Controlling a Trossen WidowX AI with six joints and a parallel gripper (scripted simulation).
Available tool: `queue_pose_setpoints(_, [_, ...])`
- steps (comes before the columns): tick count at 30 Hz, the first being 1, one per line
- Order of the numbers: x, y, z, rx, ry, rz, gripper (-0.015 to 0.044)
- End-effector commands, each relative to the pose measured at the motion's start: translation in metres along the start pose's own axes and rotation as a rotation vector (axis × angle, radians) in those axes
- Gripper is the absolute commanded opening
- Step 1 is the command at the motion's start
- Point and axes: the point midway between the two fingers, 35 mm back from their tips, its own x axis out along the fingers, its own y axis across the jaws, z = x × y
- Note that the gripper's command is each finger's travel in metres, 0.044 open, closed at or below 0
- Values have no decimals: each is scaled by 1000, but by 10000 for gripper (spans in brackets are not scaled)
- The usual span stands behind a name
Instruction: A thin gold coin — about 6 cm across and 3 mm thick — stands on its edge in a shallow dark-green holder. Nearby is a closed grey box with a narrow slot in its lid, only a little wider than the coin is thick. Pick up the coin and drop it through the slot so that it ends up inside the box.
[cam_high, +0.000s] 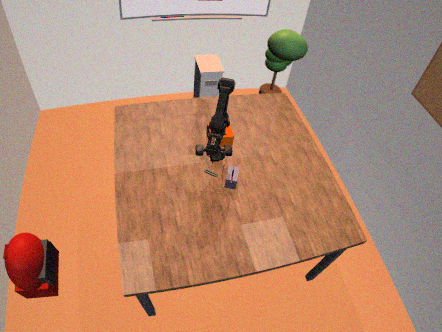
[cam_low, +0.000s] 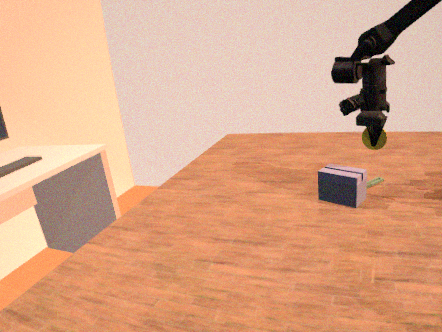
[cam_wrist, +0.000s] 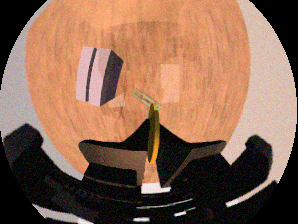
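My gripper (cam_low: 375, 142) (cam_wrist: 149, 121) is shut on the gold coin (cam_low: 367, 139) (cam_wrist: 155, 135). The coin is upright between the fingertips, its lower part sticking out below them, and hangs high above the table. In the wrist view it shows nearly edge-on, roughly in line with the slot's direction. The grey box (cam_high: 235, 173) (cam_low: 337, 189) (cam_wrist: 103, 75) stands closed, its narrow dark slot on top; it is to the left of the coin in the wrist view. The dark-green holder (cam_high: 211, 173) (cam_low: 375, 183) (cam_wrist: 142, 95) lies beside the box, empty.
The wooden table (cam_high: 200, 225) (cam_low: 200, 250) (cam_wrist: 200, 55) carries the box and holder. An orange block (cam_high: 228, 136) is by the arm's base side in the top view. A potted plant (cam_high: 287, 45), a cabinet (cam_high: 210, 65) and a red object (cam_high: 25, 260) stand off the table.
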Motion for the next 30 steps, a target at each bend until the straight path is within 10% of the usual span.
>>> queue_pose_setpoints(1, [0, 0, -2, 115, 4, -2, 0])
queue_pose_setpoints(30, [-1, 38, 28, 236, 2, 2, 0])
